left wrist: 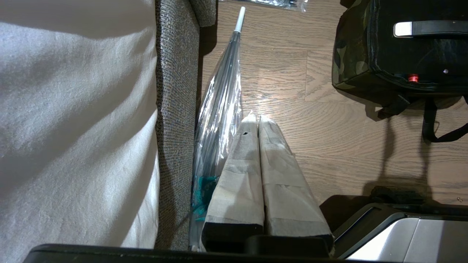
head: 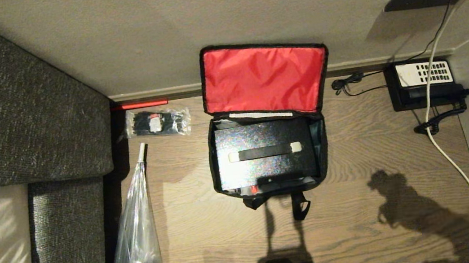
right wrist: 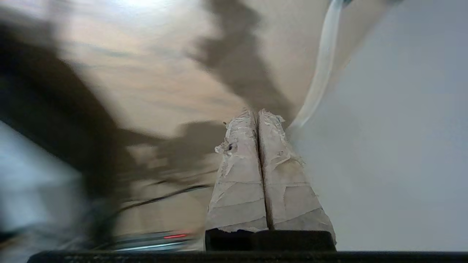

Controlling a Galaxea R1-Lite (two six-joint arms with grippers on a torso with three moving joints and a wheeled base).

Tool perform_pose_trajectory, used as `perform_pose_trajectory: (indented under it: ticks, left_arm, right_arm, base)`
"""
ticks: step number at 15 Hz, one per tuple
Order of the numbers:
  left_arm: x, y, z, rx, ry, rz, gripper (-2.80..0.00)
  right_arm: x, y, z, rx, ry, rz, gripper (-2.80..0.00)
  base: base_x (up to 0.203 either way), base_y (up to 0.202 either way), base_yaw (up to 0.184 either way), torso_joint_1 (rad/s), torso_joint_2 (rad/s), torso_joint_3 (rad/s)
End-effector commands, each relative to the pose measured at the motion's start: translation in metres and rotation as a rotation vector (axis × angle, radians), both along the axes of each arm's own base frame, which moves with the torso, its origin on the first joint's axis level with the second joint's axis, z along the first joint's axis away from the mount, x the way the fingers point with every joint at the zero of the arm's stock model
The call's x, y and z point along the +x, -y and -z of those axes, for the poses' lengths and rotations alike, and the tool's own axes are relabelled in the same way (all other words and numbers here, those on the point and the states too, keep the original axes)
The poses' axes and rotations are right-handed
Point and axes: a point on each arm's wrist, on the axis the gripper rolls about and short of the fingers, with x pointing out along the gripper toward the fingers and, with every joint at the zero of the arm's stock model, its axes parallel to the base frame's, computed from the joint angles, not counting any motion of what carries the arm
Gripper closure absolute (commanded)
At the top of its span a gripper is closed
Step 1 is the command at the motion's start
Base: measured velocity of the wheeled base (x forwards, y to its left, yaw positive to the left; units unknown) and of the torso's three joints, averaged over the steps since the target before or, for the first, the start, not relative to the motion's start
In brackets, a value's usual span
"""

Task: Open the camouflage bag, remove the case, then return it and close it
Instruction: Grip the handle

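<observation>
Beside the dark sofa (head: pixel 23 109), on the wooden floor (head: pixel 378 153) in the head view: the camouflage bag (head: pixel 322 147) standing open, red-lined lid (head: pixel 263 78) thrown back toward the wall, away from the sofa's near end; inside it the case (head: pixel 262 139), flat and black, handle (head: pixel 265 151) uppermost with pale ends, small red dot (head: pixel 253 189) at the near edge. Between sofa and bag, a clear plastic umbrella (head: pixel 136 226) and a packet of cable ties (head: pixel 157 122); far beyond the bag from the sofa, a black desk telephone (head: pixel 425 83) with a white cable running across it. No gripper visible here, only shadows. From the left wrist view: left gripper (left wrist: pixel 256 120) parked close by the sofa's edge, taped fingers pressed together, nothing held; bag corner and case handle off to the side. From the right wrist view, heavily blurred: right gripper (right wrist: pixel 257 115) likewise closed and empty, above the floor. Likely handling: case rigid, smooth, probably moderately heavy, best taken by the handle's middle and drawn straight up; bag soft-walled, prone to dragging along. No legible brand or writing anywhere.
</observation>
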Motion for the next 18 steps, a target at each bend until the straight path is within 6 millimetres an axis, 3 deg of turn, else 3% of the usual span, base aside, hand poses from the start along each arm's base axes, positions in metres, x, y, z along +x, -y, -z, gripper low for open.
perform_pose_trajectory:
  ticks: [1, 3, 4, 8, 18]
  left_arm:
    - [0.000, 0.000, 0.001, -0.001, -0.001, -0.001, 0.00]
    - [0.000, 0.000, 0.001, 0.000, -0.001, 0.000, 0.00]
    - [0.000, 0.000, 0.001, -0.002, -0.001, -0.001, 0.00]
    - [0.000, 0.000, 0.001, 0.000, -0.001, -0.001, 0.00]
    - [0.000, 0.000, 0.002, 0.029, -0.008, 0.005, 0.00]
  right_arm:
    - [-0.056, 0.019, 0.044, 0.214, 0.154, 0.000, 0.00]
    - [-0.067, 0.018, 0.086, 0.309, 0.251, -0.005, 0.00]
    - [-0.068, 0.017, 0.091, 0.338, 0.301, -0.009, 0.00]
    - [-0.082, 0.015, 0.097, 0.380, 0.518, -0.043, 0.00]
    - [-0.082, 0.015, 0.097, 0.423, 0.531, -0.030, 0.00]
  base:
    - [0.000, 0.000, 0.000, 0.000, 0.00, 0.000]
    - [0.000, 0.000, 0.000, 0.000, 0.00, 0.000]
    - [0.000, 0.000, 0.000, 0.000, 0.00, 0.000]
    - [0.000, 0.000, 0.000, 0.000, 0.00, 0.000]
    - [0.000, 0.000, 0.000, 0.000, 0.00, 0.000]
